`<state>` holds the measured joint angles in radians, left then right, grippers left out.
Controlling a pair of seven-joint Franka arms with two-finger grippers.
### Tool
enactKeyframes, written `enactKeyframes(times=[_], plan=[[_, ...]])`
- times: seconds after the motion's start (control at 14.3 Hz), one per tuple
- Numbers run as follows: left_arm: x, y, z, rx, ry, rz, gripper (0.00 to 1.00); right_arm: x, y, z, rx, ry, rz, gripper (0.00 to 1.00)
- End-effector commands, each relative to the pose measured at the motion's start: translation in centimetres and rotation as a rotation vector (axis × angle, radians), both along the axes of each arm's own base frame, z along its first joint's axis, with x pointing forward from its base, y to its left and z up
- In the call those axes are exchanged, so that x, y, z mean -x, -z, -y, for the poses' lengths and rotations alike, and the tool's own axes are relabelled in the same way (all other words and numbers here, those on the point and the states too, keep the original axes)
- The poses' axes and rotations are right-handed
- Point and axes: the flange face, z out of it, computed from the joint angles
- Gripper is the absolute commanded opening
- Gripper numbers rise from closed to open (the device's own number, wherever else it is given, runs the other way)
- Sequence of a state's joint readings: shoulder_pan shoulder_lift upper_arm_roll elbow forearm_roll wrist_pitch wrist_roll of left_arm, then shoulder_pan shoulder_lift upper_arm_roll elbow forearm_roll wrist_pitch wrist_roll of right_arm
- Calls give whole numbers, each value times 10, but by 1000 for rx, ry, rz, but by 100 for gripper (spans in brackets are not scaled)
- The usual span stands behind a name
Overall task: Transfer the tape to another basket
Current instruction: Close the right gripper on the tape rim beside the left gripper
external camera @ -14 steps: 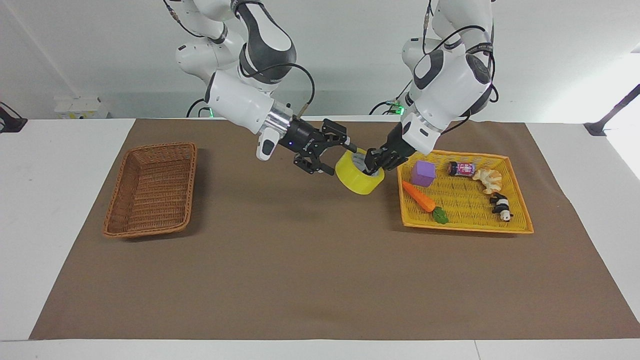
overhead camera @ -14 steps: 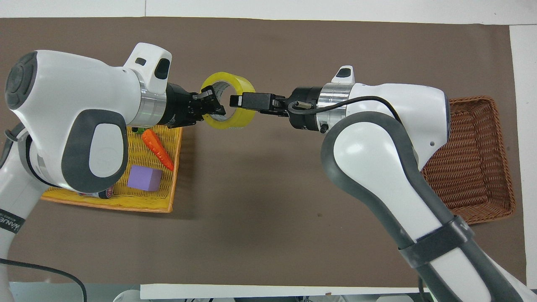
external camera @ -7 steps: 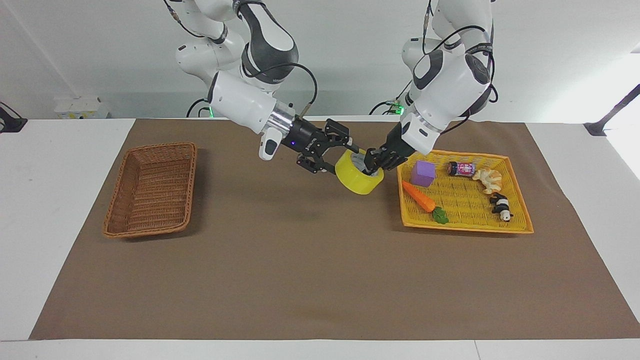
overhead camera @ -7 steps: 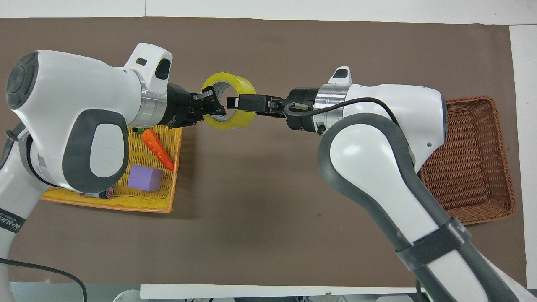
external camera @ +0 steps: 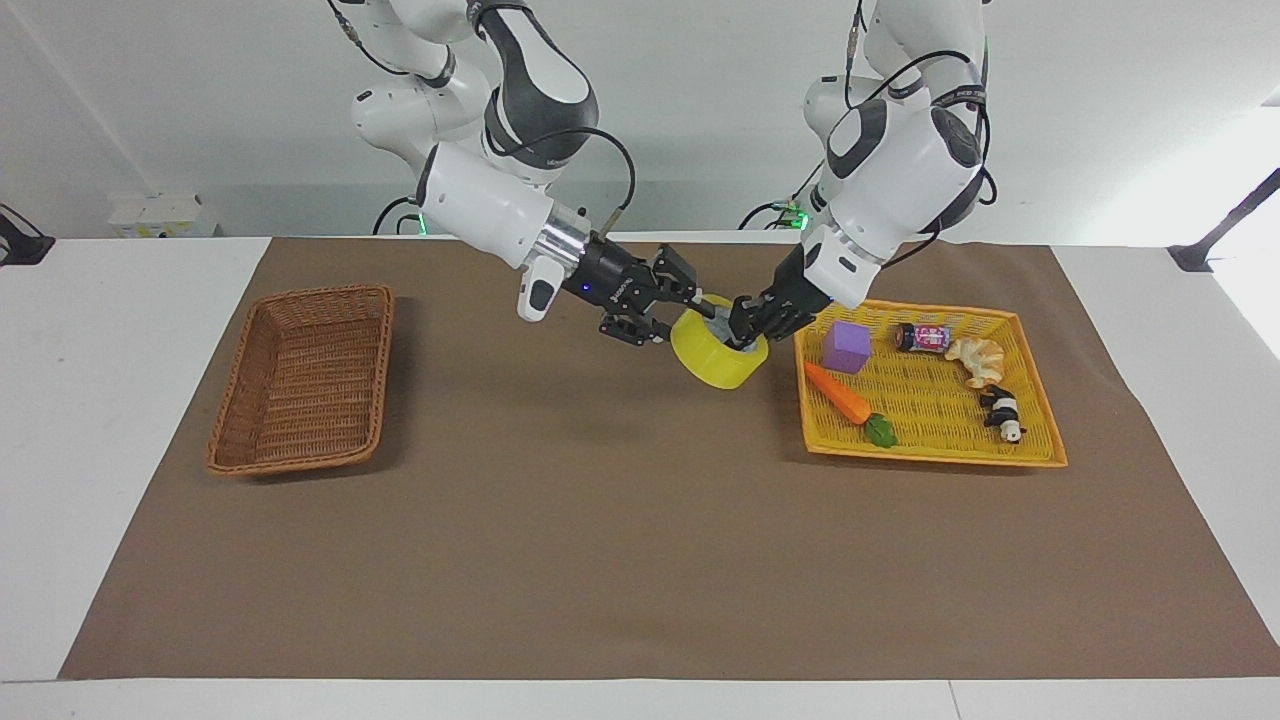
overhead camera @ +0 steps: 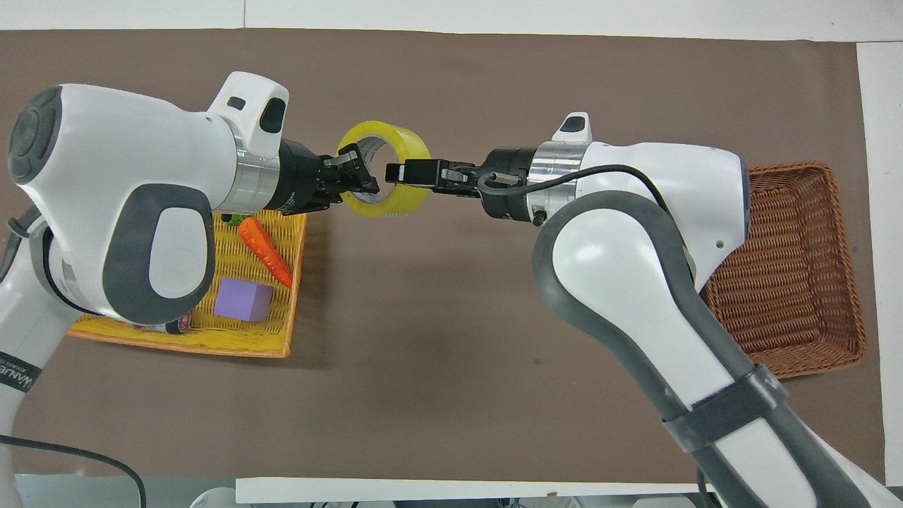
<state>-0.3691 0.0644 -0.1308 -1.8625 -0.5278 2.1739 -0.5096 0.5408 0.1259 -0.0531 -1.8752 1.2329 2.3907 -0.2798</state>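
the step in hand is a mid-air handover. the tape (external camera: 720, 352) hangs above the bare brown mat, just beside the yellow tray (external camera: 1040, 455) and well apart from the basket (external camera: 300, 375), which sits at the right arm's end of the tabletop.

the left end effector (external camera: 748, 322) is clamped on the roll's wall at the side toward the tray, one finger inside the core. the right end effector (external camera: 700, 308) reaches in from the basket's side, and its fingers are still closing on the other wall of the roll, so only the left arm grips the tape so far. in the overhead view the roll (overhead camera: 384, 169) sits between the left end effector (overhead camera: 360, 182) and the right end effector (overhead camera: 395, 171), their tips facing each other across the ring.

the carrot (external camera: 838, 393), purple block (external camera: 847, 347) and other small items lie in the tray, clear of the exchange.

by my reading, once the right grip has closed, the next move calls for the left end effector to let go and draw back toward the tray without dragging the roll. only then should the right arm carry the tape over to the basket and lower it inside. if the right grip on the thin wall is shallow, the roll could tilt or slip as the left lets go.
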Motion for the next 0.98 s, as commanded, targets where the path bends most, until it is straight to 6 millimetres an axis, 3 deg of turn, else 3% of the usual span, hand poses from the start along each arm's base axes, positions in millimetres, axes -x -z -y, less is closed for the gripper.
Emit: enactKeyframes(times=[0.0,0.42,0.49,0.56,0.63,0.7,0.91], plan=[[0,-3,5,7,-1,10,2,-2,-3,-3,-14,15,-4,0],[1,-3,5,7,0,9,2,-3,-4,0,-17,13,-6,0],[1,-3,5,8,0,7,7,-3,-4,0,-18,14,-8,0],[1,-2,5,6,1,1,28,-3,-4,0,-18,12,-8,0],[2,-2,5,4,4,-1,68,-3,-2,1,-17,13,-11,0],[1,-4,4,8,-9,-3,97,-3,-2,1,-17,12,-11,0],[6,-22,-5,8,1,-9,99,-3,-3,2,-18,13,-12,0]])
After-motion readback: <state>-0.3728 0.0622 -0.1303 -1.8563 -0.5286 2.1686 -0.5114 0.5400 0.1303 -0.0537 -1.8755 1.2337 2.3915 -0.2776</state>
